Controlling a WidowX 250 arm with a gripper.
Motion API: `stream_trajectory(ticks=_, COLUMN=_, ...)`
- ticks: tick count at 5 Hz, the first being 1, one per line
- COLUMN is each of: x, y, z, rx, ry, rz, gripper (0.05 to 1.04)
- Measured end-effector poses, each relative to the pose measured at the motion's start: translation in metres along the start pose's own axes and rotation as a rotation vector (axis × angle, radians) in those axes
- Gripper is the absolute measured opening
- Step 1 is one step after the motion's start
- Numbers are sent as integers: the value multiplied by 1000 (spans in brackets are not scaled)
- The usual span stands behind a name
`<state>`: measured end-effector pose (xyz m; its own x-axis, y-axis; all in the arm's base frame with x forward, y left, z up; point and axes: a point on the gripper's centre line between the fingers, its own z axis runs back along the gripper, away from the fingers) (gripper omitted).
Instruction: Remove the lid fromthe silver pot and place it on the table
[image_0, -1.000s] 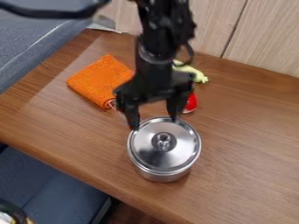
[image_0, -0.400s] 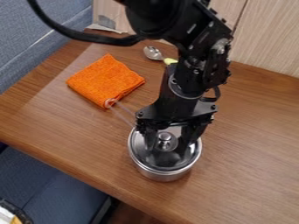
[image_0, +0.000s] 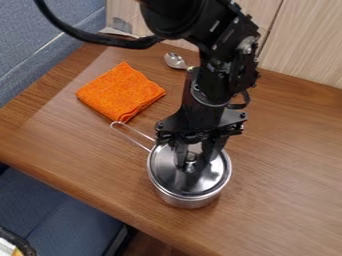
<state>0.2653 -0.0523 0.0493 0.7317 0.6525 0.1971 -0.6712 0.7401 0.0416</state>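
In the camera view, you have the gripper (image_0: 193, 162) directly over the silver pot (image_0: 186, 201), pointing down at the lid (image_0: 190, 184). The lid sits on the pot's rim, below the gripper, and its metal knob (image_0: 192, 156) is right at the gripper's lower end. You cannot tell from here whether the gripper is grasping the knob or is released around it. The pot stands on the wooden table (image_0: 287, 185), its wire handle (image_0: 132, 137) slanting out from its side toward the folded orange cloth (image_0: 120, 92), which lies near the pot. Farther from the pot, past the cloth, you see a spoon (image_0: 175, 61), partly hidden by the arm.
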Motion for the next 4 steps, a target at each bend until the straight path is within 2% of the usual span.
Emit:
stream_trajectory(ticks=1, x=0, y=0, z=0, rx=-7, ry=5, rz=7, gripper=391)
stream_trajectory(ticks=2, x=1, y=1, z=1, rx=-16, ry=21, rz=13, gripper=290)
stream_trajectory(ticks=3, x=3, y=3, z=2, rx=-24, ry=45, rz=23, gripper=288)
stream_trajectory(ticks=4, x=10, y=7, z=15, rx=-28, ry=55, rz=55, gripper=288)
